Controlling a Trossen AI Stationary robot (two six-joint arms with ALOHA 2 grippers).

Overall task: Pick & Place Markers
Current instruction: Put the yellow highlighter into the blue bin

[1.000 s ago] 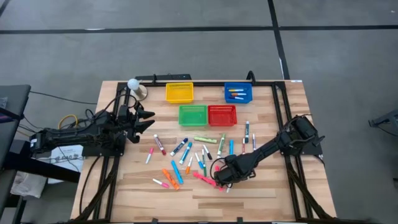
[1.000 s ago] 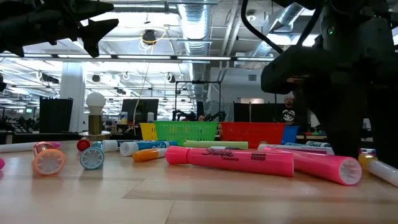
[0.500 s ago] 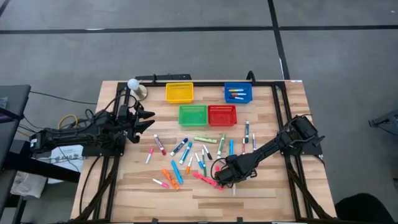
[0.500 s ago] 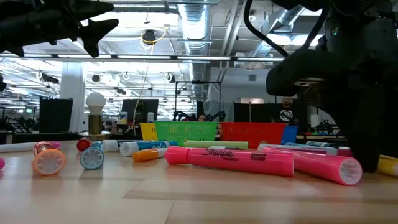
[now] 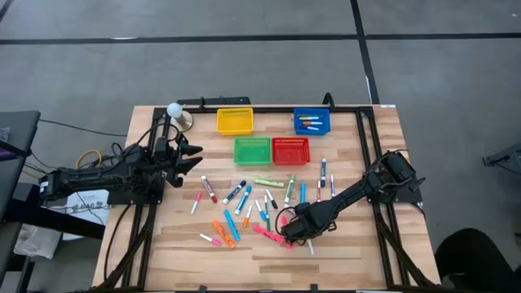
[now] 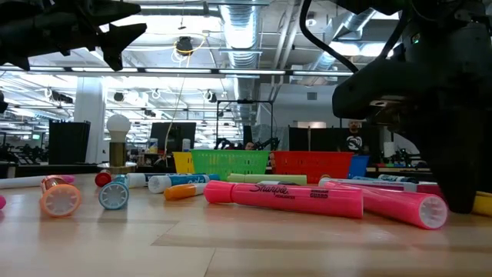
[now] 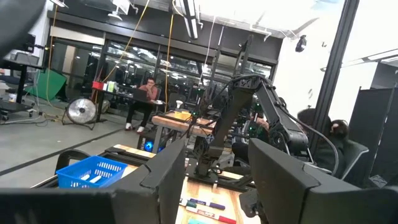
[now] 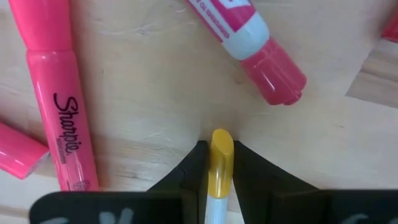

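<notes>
Several markers (image 5: 244,203) in pink, orange, blue, green and white lie scattered on the wooden table (image 5: 187,252). My right gripper (image 5: 298,237) points down over the near right of the scatter, shut on a white marker with a yellow cap (image 8: 221,149). Pink highlighters (image 8: 59,112) lie flat beside it, and one shows large in the low view (image 6: 284,196). My left gripper (image 5: 195,159) waits open, raised over the table's left side, holding nothing. My right gripper pinches the marker's yellow cap end (image 8: 221,163) between its two fingers, one finger (image 8: 195,167) on each side. The fingers come from above and point down, across the marker. The marker lies low at the table, level; its yellow end (image 6: 484,204) shows beside the gripper.
Four mesh baskets stand at the far side: yellow (image 5: 234,120), blue (image 5: 312,122) with markers in it, green (image 5: 252,150), red (image 5: 291,150). A small lamp with a white bulb (image 5: 173,110) stands at the far left. A person (image 5: 476,260) shows beyond the table's near right corner.
My right gripper has shut on the yellow-capped marker while staying in place. The marker has swung a little on the table between the fingers. A person has come into view at the near right.
</notes>
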